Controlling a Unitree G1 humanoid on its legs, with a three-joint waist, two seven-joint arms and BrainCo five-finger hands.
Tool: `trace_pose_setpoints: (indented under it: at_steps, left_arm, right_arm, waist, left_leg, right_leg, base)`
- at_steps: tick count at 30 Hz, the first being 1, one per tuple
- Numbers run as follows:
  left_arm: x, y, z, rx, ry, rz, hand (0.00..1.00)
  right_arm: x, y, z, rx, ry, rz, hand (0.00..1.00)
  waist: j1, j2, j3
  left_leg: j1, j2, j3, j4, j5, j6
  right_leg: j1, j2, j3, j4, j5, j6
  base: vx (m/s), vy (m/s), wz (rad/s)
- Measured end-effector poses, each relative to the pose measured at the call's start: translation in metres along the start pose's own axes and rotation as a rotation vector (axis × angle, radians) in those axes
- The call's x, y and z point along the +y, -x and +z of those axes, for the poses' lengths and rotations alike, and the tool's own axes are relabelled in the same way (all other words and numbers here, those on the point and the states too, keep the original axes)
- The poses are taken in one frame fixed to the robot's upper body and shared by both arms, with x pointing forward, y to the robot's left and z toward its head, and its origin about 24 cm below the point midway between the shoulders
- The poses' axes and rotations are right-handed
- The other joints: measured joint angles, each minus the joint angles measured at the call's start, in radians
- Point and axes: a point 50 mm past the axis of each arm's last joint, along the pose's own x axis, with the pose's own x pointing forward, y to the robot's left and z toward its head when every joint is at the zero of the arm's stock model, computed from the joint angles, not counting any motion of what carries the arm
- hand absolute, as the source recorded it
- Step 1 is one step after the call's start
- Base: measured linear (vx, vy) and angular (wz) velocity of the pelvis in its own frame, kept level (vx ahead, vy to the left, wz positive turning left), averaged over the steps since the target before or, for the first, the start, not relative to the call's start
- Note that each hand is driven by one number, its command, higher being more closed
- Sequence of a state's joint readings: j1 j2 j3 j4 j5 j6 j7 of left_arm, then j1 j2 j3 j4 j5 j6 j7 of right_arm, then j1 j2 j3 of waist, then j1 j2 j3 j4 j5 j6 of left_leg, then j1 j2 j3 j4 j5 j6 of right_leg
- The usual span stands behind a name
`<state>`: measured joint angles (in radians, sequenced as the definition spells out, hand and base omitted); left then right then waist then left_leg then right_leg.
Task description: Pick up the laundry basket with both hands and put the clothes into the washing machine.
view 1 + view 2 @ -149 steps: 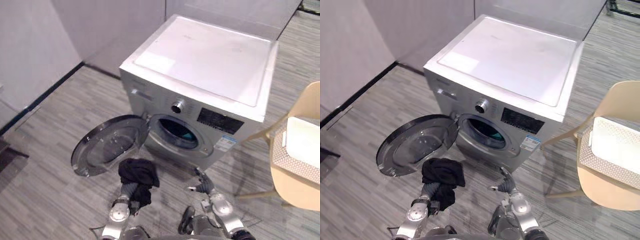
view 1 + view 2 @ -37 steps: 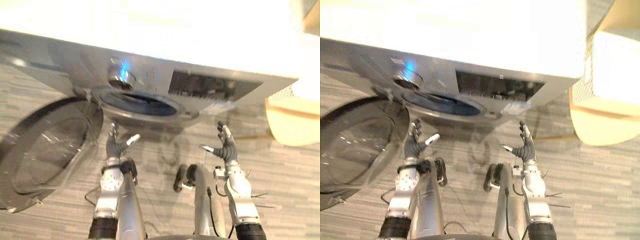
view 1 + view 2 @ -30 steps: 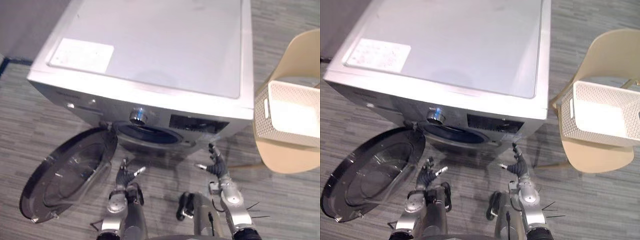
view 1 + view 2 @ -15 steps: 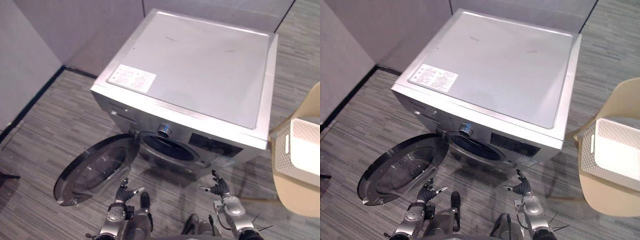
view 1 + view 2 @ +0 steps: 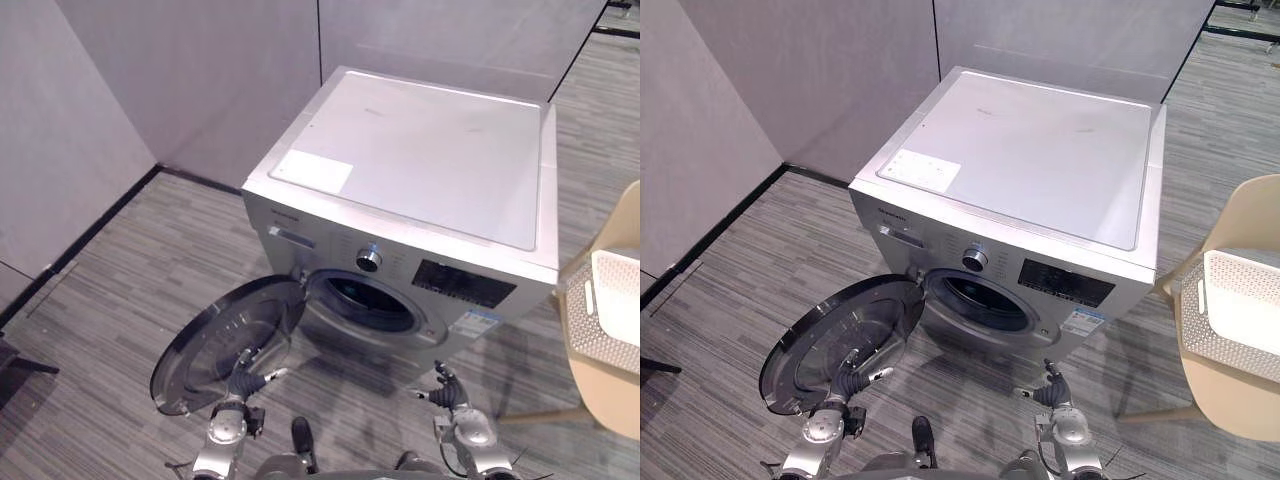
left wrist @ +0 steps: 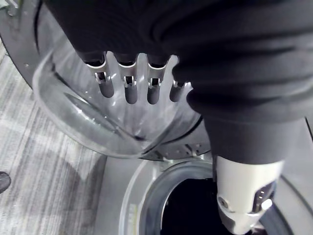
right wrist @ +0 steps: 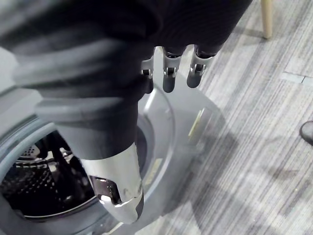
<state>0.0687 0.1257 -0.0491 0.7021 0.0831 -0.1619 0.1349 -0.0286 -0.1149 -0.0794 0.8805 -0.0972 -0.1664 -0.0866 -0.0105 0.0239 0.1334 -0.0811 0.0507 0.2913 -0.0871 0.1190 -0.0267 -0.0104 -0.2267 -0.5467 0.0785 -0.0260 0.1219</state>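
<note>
Silver washing machine (image 5: 420, 170), round door (image 5: 225, 345) swung open, drum dark; white laundry basket (image 5: 1238, 305) on beige chair (image 5: 1220, 405) to its right; left hand (image 5: 245, 382) and right hand (image 5: 443, 393) low before the machine, fingers spread, empty

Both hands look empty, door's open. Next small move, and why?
Probably move the left hand to the door and swing it shut: that hand and the right hand are open and empty, and the washing machine stands wide open beside it. The basket sits apart on the chair; its contents can't be told.
</note>
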Motion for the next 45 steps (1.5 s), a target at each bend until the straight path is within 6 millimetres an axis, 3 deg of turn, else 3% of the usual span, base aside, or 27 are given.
trace_pose_setpoints:
  at_steps: [2,3,4,5,8,10,12,13,14,15,16,17,19,20,21,22,25,26,30,34,39,45]
  left_arm:
    - [0.001,-0.007,0.012,-0.036,-0.001,0.003,0.00]
    - [0.001,-0.009,0.016,-0.046,-0.005,0.001,0.00]
    - [0.002,-0.014,0.024,-0.067,-0.011,0.001,0.00]
    - [0.002,-0.018,0.033,-0.087,-0.003,0.008,0.00]
    - [0.002,-0.018,0.040,-0.123,0.004,0.014,0.00]
    - [0.003,-0.014,0.037,-0.124,0.008,0.017,0.00]
    - [0.004,-0.009,0.030,-0.110,0.016,0.029,0.00]
    - [0.001,-0.009,0.029,-0.100,0.023,0.028,0.00]
    - [-0.006,-0.006,0.025,-0.088,0.035,0.015,0.00]
    - [-0.015,-0.003,0.021,-0.075,0.043,-0.006,0.00]
    - [-0.017,-0.001,0.018,-0.067,0.044,-0.013,0.00]
    - [-0.021,0.001,0.016,-0.063,0.038,-0.029,0.00]
    - [-0.026,0.000,0.022,-0.081,0.035,-0.049,0.00]
    - [-0.030,0.001,0.021,-0.077,0.041,-0.060,0.00]
    - [-0.031,0.002,0.021,-0.079,0.045,-0.062,0.00]
    - [-0.032,0.003,0.028,-0.112,0.056,-0.064,0.00]
    - [-0.032,0.003,0.049,-0.201,0.066,-0.076,0.00]
    - [-0.031,0.003,0.059,-0.248,0.066,-0.075,0.00]
    - [-0.026,0.004,0.097,-0.402,0.070,-0.065,0.00]
    - [0.007,0.001,0.127,-0.523,0.044,0.075,0.00]
    - [0.091,-0.002,0.150,-0.587,0.037,0.436,0.00]
    - [0.161,-0.011,0.137,-0.434,-0.064,0.641,0.00]
  right_arm:
    - [0.003,-0.011,0.026,-0.070,0.011,0.003,0.00]
    - [0.004,-0.012,0.030,-0.081,0.013,0.006,0.00]
    - [0.005,-0.014,0.036,-0.096,0.024,0.009,0.00]
    - [0.004,-0.015,0.039,-0.104,0.057,0.007,0.00]
    - [0.009,-0.005,0.014,-0.035,0.088,0.036,0.00]
    - [0.013,-0.003,0.009,-0.025,0.101,0.055,0.00]
    - [0.013,-0.004,0.013,-0.037,0.116,0.060,0.00]
    - [0.011,-0.006,0.016,-0.045,0.125,0.056,0.00]
    - [0.006,-0.008,0.019,-0.053,0.133,0.045,0.00]
    - [0.005,-0.007,0.015,-0.036,0.138,0.042,0.00]
    - [0.004,-0.007,0.013,-0.031,0.139,0.041,0.00]
    - [0.004,-0.006,0.011,-0.026,0.139,0.040,0.00]
    - [0.000,-0.006,0.010,-0.022,0.138,0.026,0.00]
    - [-0.004,-0.007,0.012,-0.026,0.132,0.013,0.00]
    - [-0.006,-0.008,0.013,-0.030,0.131,0.006,0.00]
    - [-0.010,-0.006,0.010,-0.021,0.133,-0.007,0.00]
    - [-0.014,-0.005,0.006,-0.011,0.126,-0.018,0.00]
    - [-0.011,-0.004,0.004,-0.006,0.112,-0.015,0.00]
    - [-0.007,0.003,-0.007,0.018,0.099,-0.005,0.00]
    - [-0.005,0.004,-0.009,0.023,0.099,0.004,0.00]
    - [-0.003,0.006,-0.007,0.006,0.104,0.023,0.00]
    - [-0.010,0.008,-0.012,0.020,0.121,0.034,0.00]
  waist:
    - [0.001,-0.009,0.030]
    - [0.004,-0.012,0.031]
    - [0.000,-0.022,0.037]
    - [-0.004,-0.017,0.058]
    - [-0.004,-0.015,0.068]
    - [0.004,-0.017,0.068]
    - [0.037,-0.016,0.066]
    - [0.039,0.005,0.069]
    - [0.039,0.035,0.064]
    - [0.039,0.045,0.061]
    - [0.038,0.046,0.060]
    - [0.041,0.046,0.060]
    - [0.047,0.030,0.063]
    - [0.051,0.020,0.069]
    - [0.049,0.019,0.069]
    - [0.044,0.028,0.067]
    - [0.038,0.056,0.051]
    - [0.025,0.050,0.051]
    - [0.019,0.038,0.043]
    - [0.002,0.036,0.027]
    - [-0.004,0.026,0.014]
    - [-0.002,0.014,0.013]
  left_leg:
    - [-0.091,0.001,0.031,0.034,0.001,0.002]
    - [-0.118,0.002,0.042,0.047,0.000,0.003]
    - [-0.175,0.004,0.052,0.102,-0.016,0.026]
    - [-0.198,0.022,0.076,0.144,-0.055,0.087]
    - [-0.172,0.020,0.058,0.201,-0.071,0.104]
    - [-0.166,0.014,0.057,0.214,-0.071,0.103]
    - [-0.203,0.013,0.067,0.243,-0.057,0.088]
    - [-0.212,0.023,0.061,0.241,-0.052,0.084]
    - [-0.228,0.038,0.037,0.211,-0.029,0.051]
    - [-0.223,0.040,0.015,0.165,0.007,0.011]
    - [-0.221,0.041,0.007,0.148,0.024,-0.012]
    - [-0.223,0.044,-0.015,0.124,0.084,-0.051]
    - [-0.243,0.019,-0.098,0.138,0.142,-0.102]
    - [-0.242,0.018,-0.099,0.283,0.030,-0.021]
    - [-0.233,0.020,-0.101,0.329,-0.015,-0.022]
    - [-0.189,0.028,-0.119,0.382,-0.105,-0.038]
    - [-0.121,0.029,-0.165,0.276,-0.137,-0.045]
    - [-0.085,0.022,-0.168,0.200,-0.114,-0.022]
    - [-0.020,-0.009,-0.172,0.058,-0.047,-0.009]
    - [0.018,-0.023,-0.167,-0.008,-0.018,-0.011]
    - [0.028,-0.019,-0.147,-0.008,-0.015,-0.004]
    - [0.049,-0.013,-0.114,-0.009,-0.016,-0.003]
  right_leg:
    - [-0.119,-0.001,0.075,0.007,0.050,-0.006]
    - [-0.145,-0.003,0.088,0.009,0.060,-0.005]
    - [-0.201,-0.022,0.117,0.028,0.085,-0.004]
    - [-0.227,-0.020,0.181,0.092,0.052,0.011]
    - [-0.200,-0.018,0.258,0.483,-0.172,-0.024]
    - [-0.145,0.002,0.260,0.483,-0.216,-0.017]
    - [-0.082,0.038,0.265,0.274,-0.267,-0.011]
    - [-0.080,0.050,0.258,0.250,-0.253,-0.013]
    - [-0.076,0.077,0.241,0.204,-0.224,-0.029]
    - [-0.079,0.091,0.220,0.196,-0.212,-0.031]
    - [-0.081,0.097,0.213,0.199,-0.210,-0.034]
    - [-0.087,0.102,0.195,0.206,-0.202,-0.048]
    - [-0.098,0.072,0.159,0.200,-0.187,-0.074]
    - [-0.096,0.046,0.159,0.208,-0.178,-0.075]
    - [-0.095,0.038,0.158,0.208,-0.174,-0.073]
    - [-0.096,0.030,0.164,0.198,-0.157,-0.067]
    - [-0.094,0.045,0.163,0.169,-0.127,-0.055]
    - [-0.077,0.052,0.158,0.132,-0.103,-0.044]
    - [-0.030,0.051,0.144,0.034,-0.039,-0.023]
    - [-0.003,0.054,0.147,-0.023,-0.008,-0.017]
    - [0.025,0.080,0.179,-0.095,0.041,-0.019]
    - [0.038,0.097,0.210,-0.121,0.049,-0.025]
  base:
    - [-0.11,0.088,-0.81]
    - [-0.09,0.065,-0.65]
    - [-0.07,0.044,-0.55]
    - [-0.06,0.055,-0.36]
    - [-0.03,0.019,0.16]
    - [-0.05,-0.032,0.08]
    - [-0.12,-0.072,-0.22]
    - [-0.18,-0.060,-0.05]
    - [-0.19,-0.051,0.28]
    - [-0.16,-0.027,0.39]
    - [-0.14,-0.076,0.43]
    - [-0.10,-0.067,0.36]
    - [-0.13,-0.062,0.43]
    - [-0.13,-0.030,0.32]
    - [-0.11,0.027,0.11]
    - [-0.08,0.056,0.03]
    - [-0.08,0.099,0.00]
    - [-0.08,0.105,0.07]
    - [-0.09,0.111,0.06]
    - [-0.04,0.066,-0.04]
    - [0.02,0.005,-0.16]
    - [0.04,-0.017,-0.18]
